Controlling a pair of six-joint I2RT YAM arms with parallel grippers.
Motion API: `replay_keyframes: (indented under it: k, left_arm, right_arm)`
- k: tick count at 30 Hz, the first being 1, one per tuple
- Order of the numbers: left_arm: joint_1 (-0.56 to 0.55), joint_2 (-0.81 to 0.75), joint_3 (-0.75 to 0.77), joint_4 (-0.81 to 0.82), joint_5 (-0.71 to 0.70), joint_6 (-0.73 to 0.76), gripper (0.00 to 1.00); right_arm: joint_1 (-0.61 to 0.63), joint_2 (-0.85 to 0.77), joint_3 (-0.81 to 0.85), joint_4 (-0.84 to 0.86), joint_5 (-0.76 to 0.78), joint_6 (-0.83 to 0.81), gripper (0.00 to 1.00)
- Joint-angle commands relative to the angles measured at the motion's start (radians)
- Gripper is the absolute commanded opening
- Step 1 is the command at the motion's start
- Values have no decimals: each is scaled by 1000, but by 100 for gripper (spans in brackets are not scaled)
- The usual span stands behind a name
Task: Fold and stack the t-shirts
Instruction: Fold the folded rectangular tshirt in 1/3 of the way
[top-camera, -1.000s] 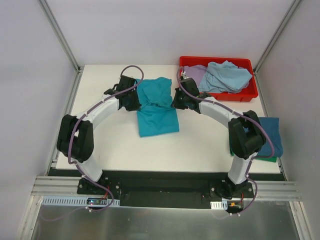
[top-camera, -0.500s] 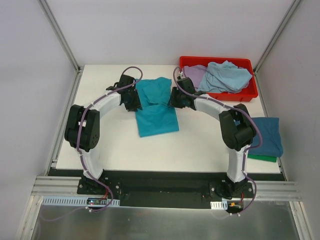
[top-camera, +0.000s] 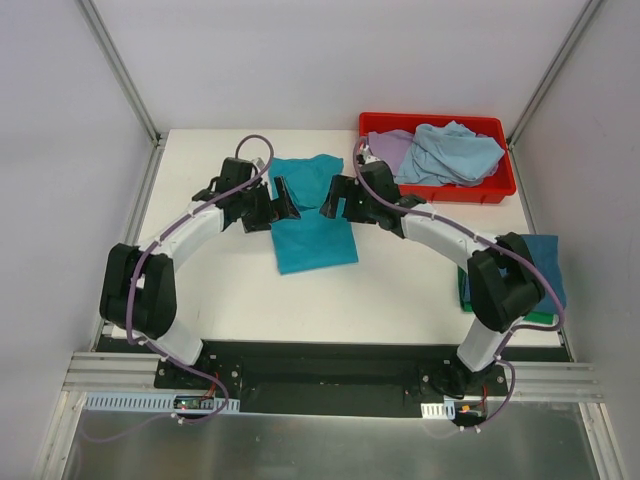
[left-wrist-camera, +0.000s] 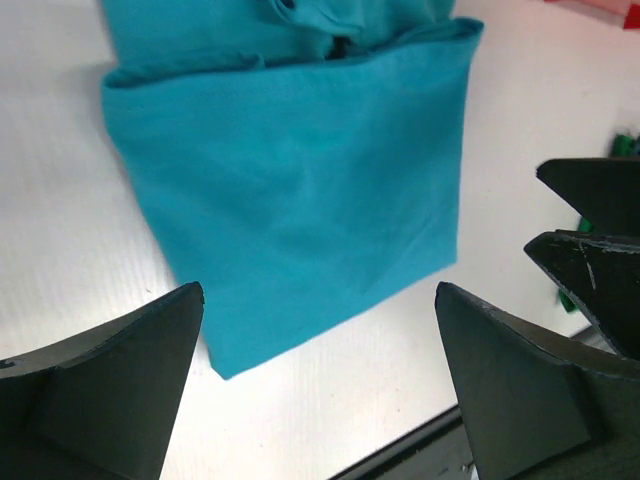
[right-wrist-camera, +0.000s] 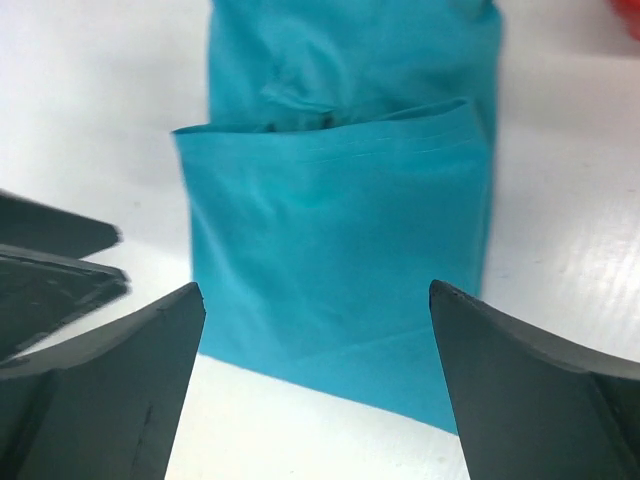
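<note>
1 teal t-shirt (top-camera: 313, 225) lay part-folded, soft knit, rectangular | 1 red plastic bin (top-camera: 437, 120) held 2 crumpled shirts (top-camera: 455, 150) | left gripper (top-camera: 284, 196) and right gripper (top-camera: 334, 198) stood spread apart, empty

Both arms reach forward and curve inward toward the shirt (top-camera: 316, 238). The left gripper (top-camera: 284, 198) hangs over its left part, the right gripper (top-camera: 332, 197) over its right; the 2 face each other, jaws spread wide, empty.

Teal t-shirt (top-camera: 315, 235): soft matt cloth, faint creases. Tabletop (top-camera: 400, 290): smooth white, slight sheen. Bin (top-camera: 460, 190) at 1 o'clock: glossy red plastic. Fingers (left-wrist-camera: 100, 390): matt black plastic. Frame rails (top-camera: 120, 70): dull metal.
</note>
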Motion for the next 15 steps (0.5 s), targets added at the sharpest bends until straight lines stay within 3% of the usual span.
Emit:
replay_keyframes:
  k: [1, 6, 15]
  left_arm:
    - [-12, -37, -87, 114, 158, -44, 99]
    - [-33, 10, -108, 166, 213, -81, 99]
    - [-93, 107, -116, 174, 226, -73, 99]
  right_arm:
    - [17, -28, -37, 125, -92, 46, 96]
    - [5, 137, 124, 98, -96, 49, 96]
    - [-23, 371, 297, -60, 84, 25, 96]
